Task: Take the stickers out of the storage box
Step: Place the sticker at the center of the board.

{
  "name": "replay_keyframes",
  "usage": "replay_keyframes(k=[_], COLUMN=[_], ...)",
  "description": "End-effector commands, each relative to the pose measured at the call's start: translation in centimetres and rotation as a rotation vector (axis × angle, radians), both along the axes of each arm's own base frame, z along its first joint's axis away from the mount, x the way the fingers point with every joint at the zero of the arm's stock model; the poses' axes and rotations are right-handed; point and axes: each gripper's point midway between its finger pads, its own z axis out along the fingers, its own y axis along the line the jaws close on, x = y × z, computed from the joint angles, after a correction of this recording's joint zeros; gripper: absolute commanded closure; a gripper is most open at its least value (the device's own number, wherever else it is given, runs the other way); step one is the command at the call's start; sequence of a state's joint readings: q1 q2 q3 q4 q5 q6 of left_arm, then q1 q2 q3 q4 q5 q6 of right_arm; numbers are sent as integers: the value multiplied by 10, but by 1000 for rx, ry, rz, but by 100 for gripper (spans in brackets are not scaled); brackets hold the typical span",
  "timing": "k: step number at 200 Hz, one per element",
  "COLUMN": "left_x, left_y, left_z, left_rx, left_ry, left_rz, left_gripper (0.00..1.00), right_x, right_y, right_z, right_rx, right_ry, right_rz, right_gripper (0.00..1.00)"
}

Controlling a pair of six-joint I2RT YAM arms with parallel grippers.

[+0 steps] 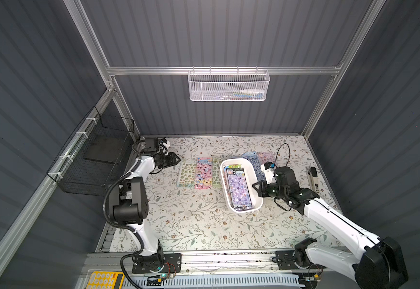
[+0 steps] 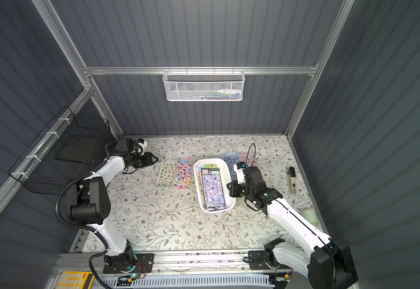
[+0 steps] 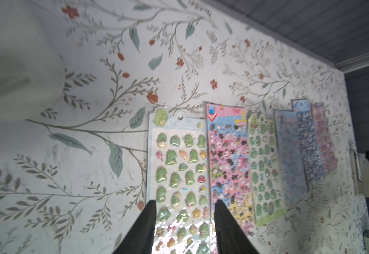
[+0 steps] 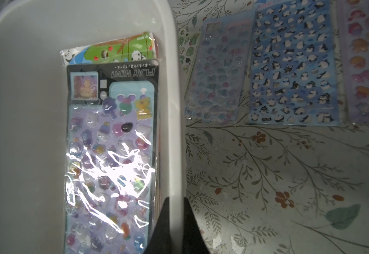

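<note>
Stickers (image 1: 237, 190) lay stacked in the storage box (image 1: 252, 172), its wall seemingly pinched by the right gripper (image 4: 176, 199), so the left gripper (image 3: 184, 202), jaws parted above a laid-out green sheet (image 3: 179, 158), would do best lifting the top sheet (image 4: 111, 154) by an edge.

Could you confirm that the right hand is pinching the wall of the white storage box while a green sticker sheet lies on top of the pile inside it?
Not quite: the top sheet is purple, not green, as the right wrist view shows; a green panda sheet only peeks out beneath it. The right hand does pinch the storage box wall.
</note>
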State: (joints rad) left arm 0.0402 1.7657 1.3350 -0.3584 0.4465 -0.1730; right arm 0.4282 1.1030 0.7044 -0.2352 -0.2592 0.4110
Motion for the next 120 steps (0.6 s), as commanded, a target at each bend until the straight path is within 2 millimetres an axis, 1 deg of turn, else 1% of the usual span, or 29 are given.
replay_keyframes(k=[1,16,29,51,67,70,84,109,120], left_x=[-5,-13,-25,-46,-63,-66,-80,-101,-107], left_y=[-7,-14,-25,-46,-69,-74,-95,-134,-148], left_z=[56,92,118,144,154,155,158,153,149], left_rx=[-116,-159,-167,-128,-113,-113,-115,-138,-100], left_ry=[-95,-175,-232,-278,-287,-290,-294,-256,-255], left_rz=[41,49,25,-18,-65,-75,-107,-154,-157], left_gripper=[55,56,56,57,59,59,60,64,65], right_x=[10,13,16,20,22,23,25,28,29], right_y=[-3,-12,-19,-28,-33,-34,-39,-47,-50], right_z=[12,9,9,10,12,5,5,6,6], right_rx=[-9,-39,-65,-100,-123,-139,-166,-212,-229], right_ry=[-20,-16,-19,-28,-32,-12,-16,-21,-20], right_rz=[-43,-95,-136,-180,-205,-207,-227,-259,-270], right_gripper=[91,90,90,90,90,90,90,89,89])
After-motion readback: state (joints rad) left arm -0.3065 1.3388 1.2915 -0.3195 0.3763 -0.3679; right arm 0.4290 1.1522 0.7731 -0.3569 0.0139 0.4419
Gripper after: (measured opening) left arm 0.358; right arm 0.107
